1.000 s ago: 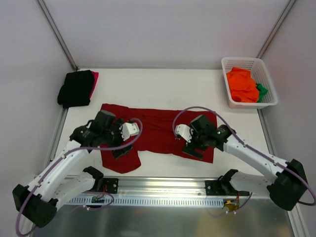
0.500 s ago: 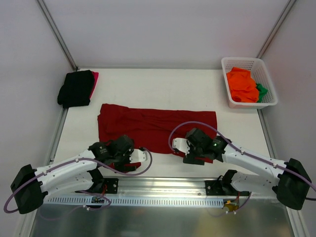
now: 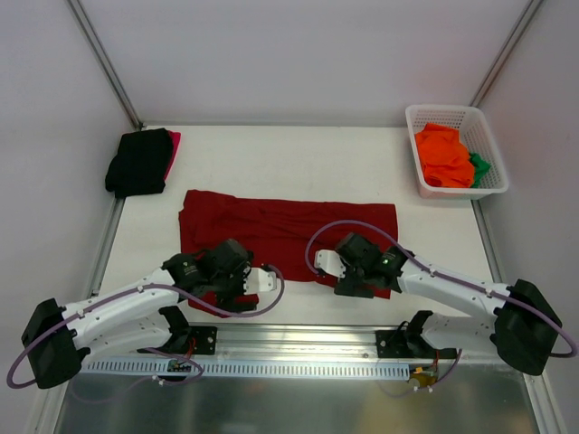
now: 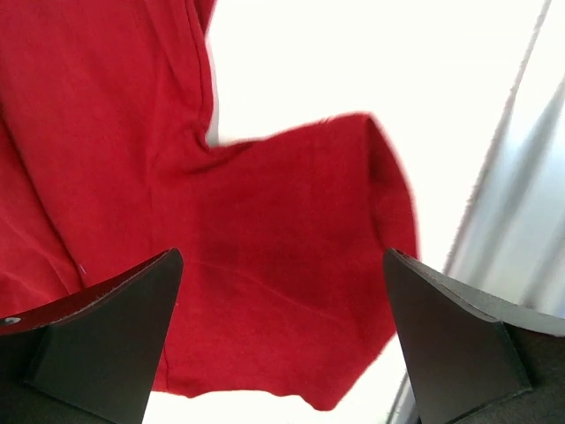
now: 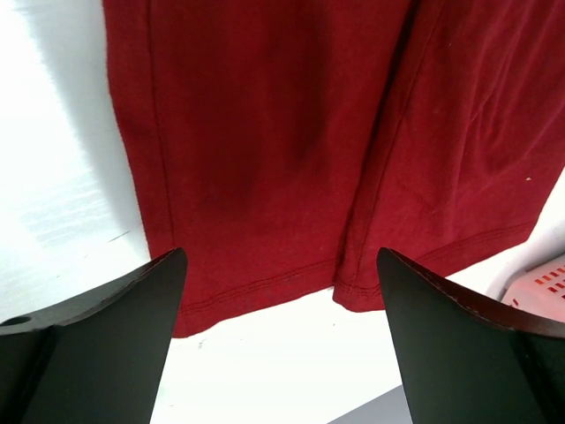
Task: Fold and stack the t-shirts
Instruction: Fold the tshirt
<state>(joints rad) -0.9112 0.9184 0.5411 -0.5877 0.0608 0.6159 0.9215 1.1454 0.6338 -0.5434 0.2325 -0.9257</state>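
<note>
A dark red t-shirt [image 3: 280, 231] lies spread flat across the middle of the table. My left gripper [image 3: 233, 291] hovers open over its near-left sleeve [image 4: 291, 230], nothing between the fingers [image 4: 97, 336]. Over the shirt's near-right hem [image 5: 265, 283] my right gripper [image 3: 355, 285] also stands open, apart from the cloth. A folded black t-shirt [image 3: 137, 163] with a bright red one [image 3: 174, 145] under it sits at the far left. Orange [image 3: 443, 155] and green [image 3: 480, 166] t-shirts lie in the basket.
The white lattice basket [image 3: 441, 110] stands at the far right corner, its corner also showing in the right wrist view [image 5: 547, 278]. A metal rail [image 3: 298, 336] runs along the table's near edge, close behind both grippers.
The left arm moved slightly toward the near edge. The left gripper now sits over the near-left sleeve; the right one stayed over the near hem. Both stayed open.
</note>
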